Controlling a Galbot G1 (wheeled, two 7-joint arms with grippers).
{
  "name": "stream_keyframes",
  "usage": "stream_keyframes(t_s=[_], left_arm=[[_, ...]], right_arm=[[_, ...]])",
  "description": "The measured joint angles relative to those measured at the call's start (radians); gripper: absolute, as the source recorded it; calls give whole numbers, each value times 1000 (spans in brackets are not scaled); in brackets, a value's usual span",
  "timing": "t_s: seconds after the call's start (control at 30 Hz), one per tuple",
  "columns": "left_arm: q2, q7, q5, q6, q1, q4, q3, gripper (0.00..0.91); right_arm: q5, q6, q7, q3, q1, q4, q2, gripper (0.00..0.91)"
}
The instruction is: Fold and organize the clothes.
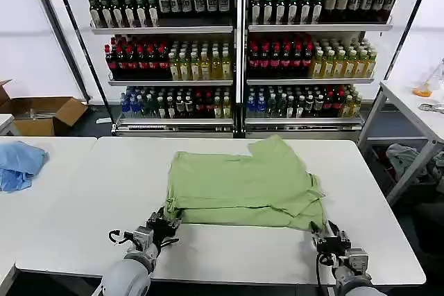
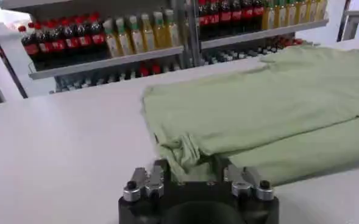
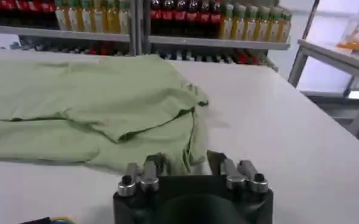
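Jaws of both grippers pinch the shirt's near-edge corners.

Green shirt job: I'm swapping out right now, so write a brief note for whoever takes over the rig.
Left hand: shut on the near-left corner of the green shirt.
Right hand: shut on its near-right corner.
Shirt: lying on the white table, centre, partly folded with layers doubled over.
Done: at least one fold.
Left: probably carry the near edge away from the robot for another fold, flatten, tidy.
Leave alone: blue cloth on the left table.
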Motion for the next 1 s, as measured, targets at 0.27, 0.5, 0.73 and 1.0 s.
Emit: stream_keyframes(t_s=[0.27, 0.5, 0.73, 1.0], left_arm=[[11, 7, -11, 7, 16, -13, -9, 40], [24, 8, -13, 21, 49, -53, -24, 40], [42, 12, -2, 32, 119, -132, -44, 40], [75, 16, 29, 30, 235, -247, -66, 40]], right_arm=[[10, 7, -9, 1, -10, 6, -10, 0], [9, 11, -17, 23, -61, 59, -25, 0], [-6, 24, -20, 68, -171, 148, -34, 0], [-45, 36, -18, 113, -330, 252, -19, 0]])
